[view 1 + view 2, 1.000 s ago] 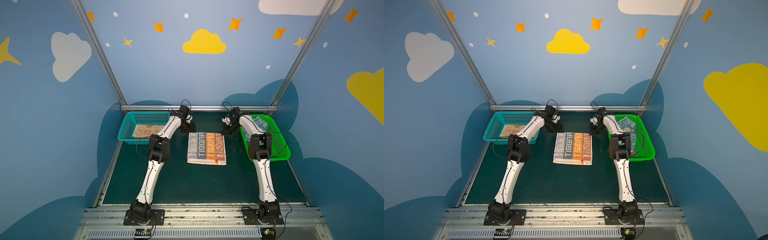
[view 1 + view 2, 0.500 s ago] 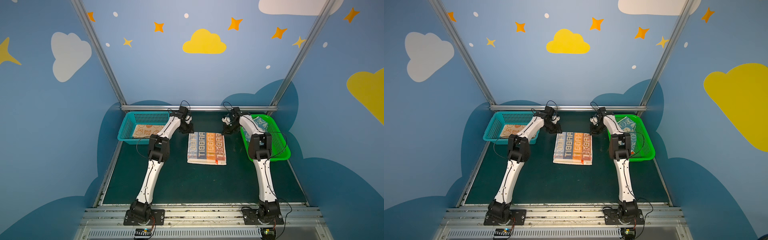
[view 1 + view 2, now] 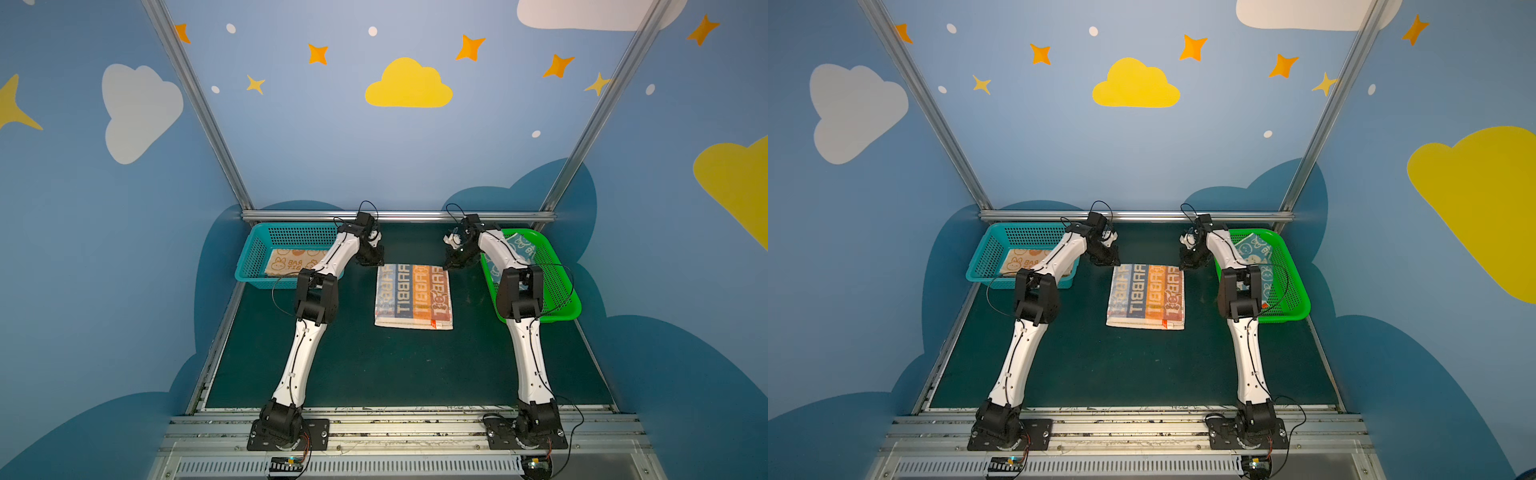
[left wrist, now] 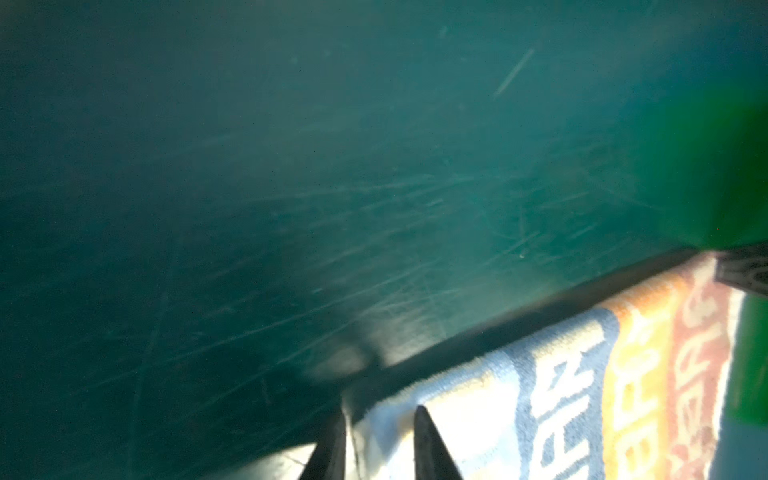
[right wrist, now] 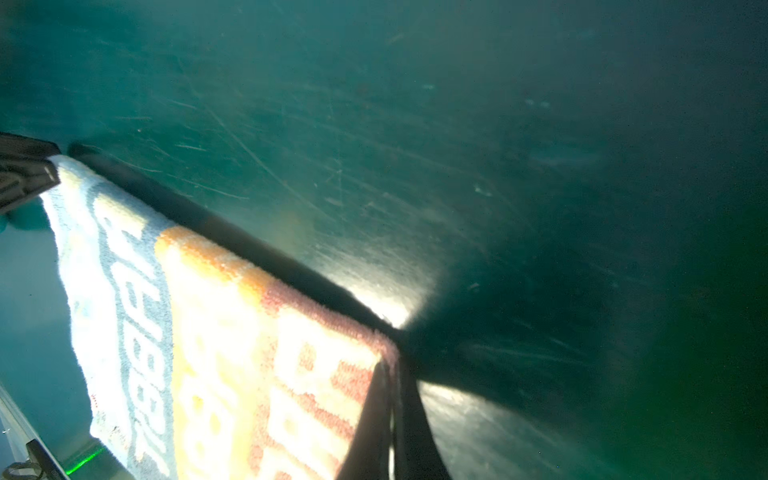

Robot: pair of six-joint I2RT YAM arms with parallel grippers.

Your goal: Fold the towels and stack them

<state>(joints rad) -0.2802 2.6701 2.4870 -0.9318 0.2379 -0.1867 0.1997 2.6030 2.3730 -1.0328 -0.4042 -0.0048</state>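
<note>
Two end effectors: the right end effector (image 5: 392, 365) pinches one far corner of the striped towel (image 3: 413, 297); the left end effector (image 4: 380, 415) straddles the other, jaws slightly apart. Three towels: the striped towel lies on the worktop (image 3: 374, 365), the orange towel (image 3: 291, 262) in the teal basket (image 3: 253, 257), and the blue towel (image 3: 521, 247) in the green basket (image 3: 557, 286).

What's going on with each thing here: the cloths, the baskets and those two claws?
striped towel: folded in half on the table.
orange-cream towel: lying in the teal basket.
blue-cream towel: lying in the green basket, partly hidden by an arm.
left gripper: astride one far corner of the striped towel, grip unclear.
right gripper: shut on its other far corner.
</note>
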